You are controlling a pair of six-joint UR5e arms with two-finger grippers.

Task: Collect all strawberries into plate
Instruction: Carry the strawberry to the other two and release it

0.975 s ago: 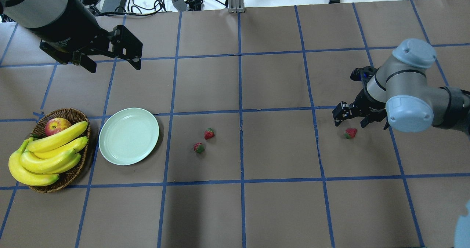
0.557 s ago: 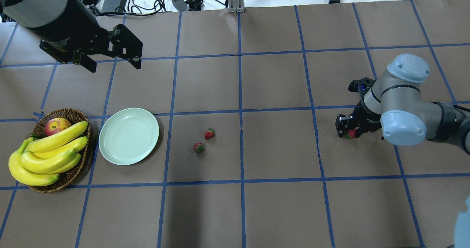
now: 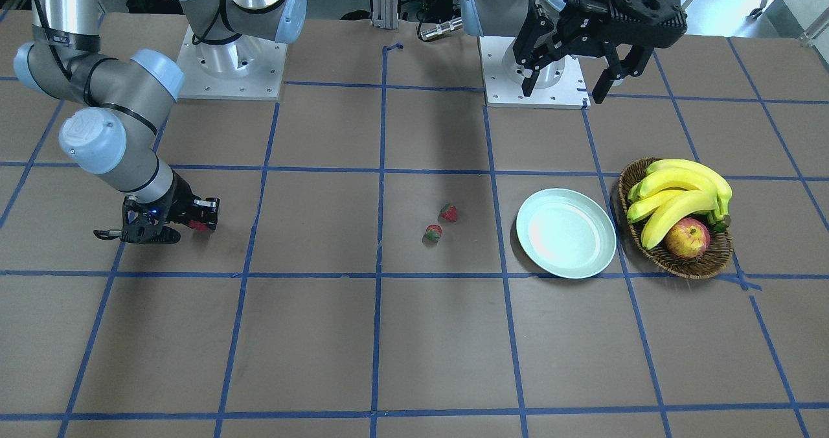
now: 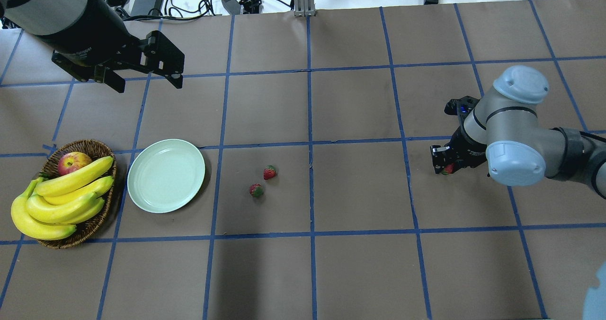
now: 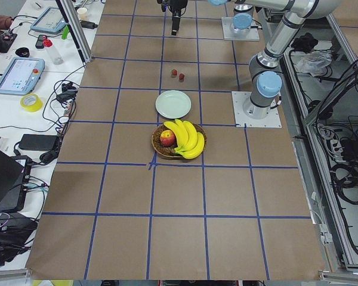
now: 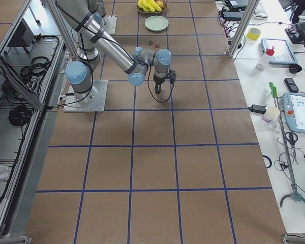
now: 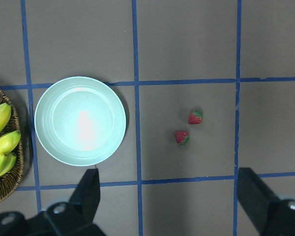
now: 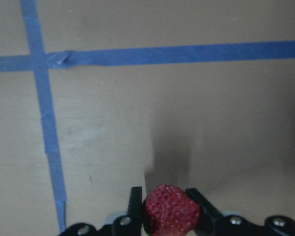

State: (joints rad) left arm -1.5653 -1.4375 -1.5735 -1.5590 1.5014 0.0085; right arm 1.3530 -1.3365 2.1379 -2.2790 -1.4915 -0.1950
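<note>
My right gripper [image 4: 445, 167] is shut on one strawberry [image 8: 171, 216], which sits red between the two fingers in the right wrist view, at the table's right side; it also shows in the front view [image 3: 199, 225]. Two more strawberries [image 4: 270, 172] [image 4: 256, 190] lie close together on the brown paper right of the plate [image 4: 165, 175], which holds nothing. They also show in the left wrist view [image 7: 195, 117] [image 7: 182, 137] beside the plate [image 7: 80, 121]. My left gripper [image 4: 147, 85] is open and empty, high above the far left of the table.
A brown wicker basket [image 4: 90, 146] with bananas [image 4: 61, 199] and an apple [image 4: 73, 161] stands just left of the plate. Blue tape lines grid the brown paper. Cables and boxes lie beyond the far edge.
My right gripper came down over the strawberry on the right, shut on it, and shifted slightly left with it. The left arm and the other two strawberries have not moved.
</note>
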